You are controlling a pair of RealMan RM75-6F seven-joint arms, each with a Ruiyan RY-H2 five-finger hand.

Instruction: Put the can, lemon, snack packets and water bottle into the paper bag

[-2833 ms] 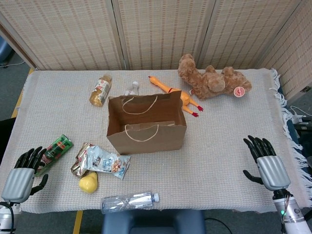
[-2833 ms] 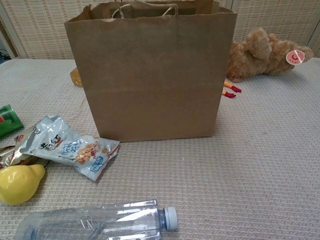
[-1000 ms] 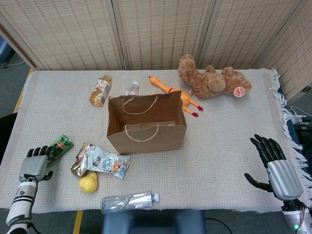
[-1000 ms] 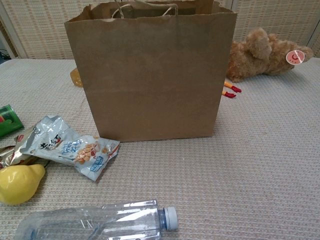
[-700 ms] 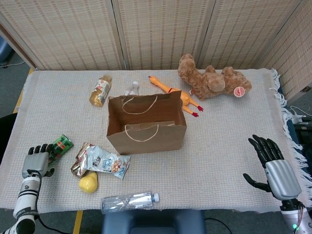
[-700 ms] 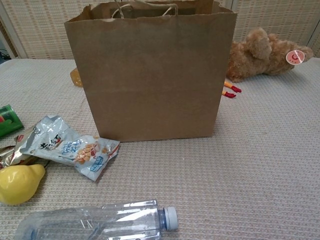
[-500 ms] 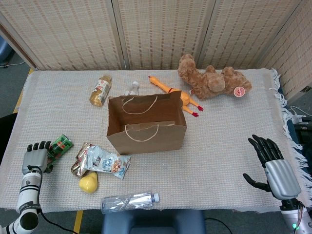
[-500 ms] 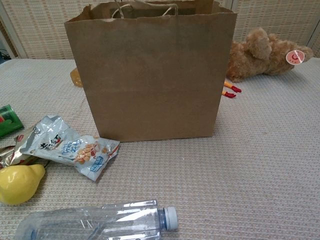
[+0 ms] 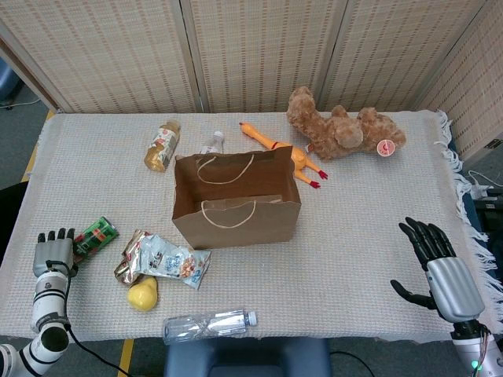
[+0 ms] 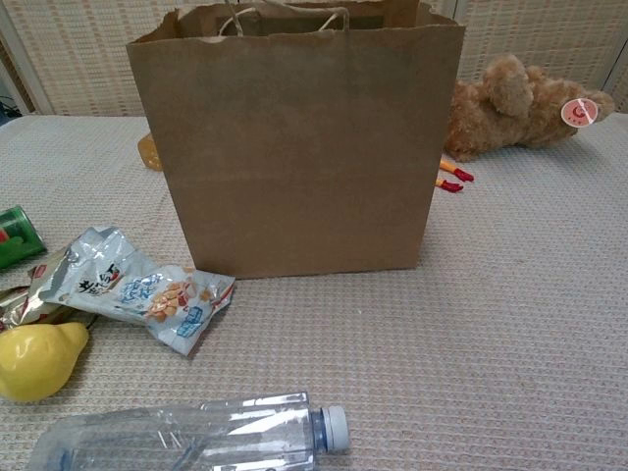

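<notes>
While empty: left hand (image 9: 52, 253), fingers spread, beside green can (image 9: 95, 237).
Right hand (image 9: 440, 271): spread wide, holding nothing.
Paper bag (image 9: 236, 200): upright.

Woven screen panels (image 9: 259, 51), grey floor (image 9: 16, 137)

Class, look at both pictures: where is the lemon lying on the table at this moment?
In the head view, the lemon lies near the table's front-left edge, just below the snack packets and above-left of the water bottle. The chest view shows it at bottom left.

One paper bag (image 9: 236, 204), one can (image 9: 96, 236), one lemon (image 9: 142, 294), two snack packets (image 9: 161, 258), three bottles (image 9: 208, 324), two toys (image 9: 342, 129)
</notes>
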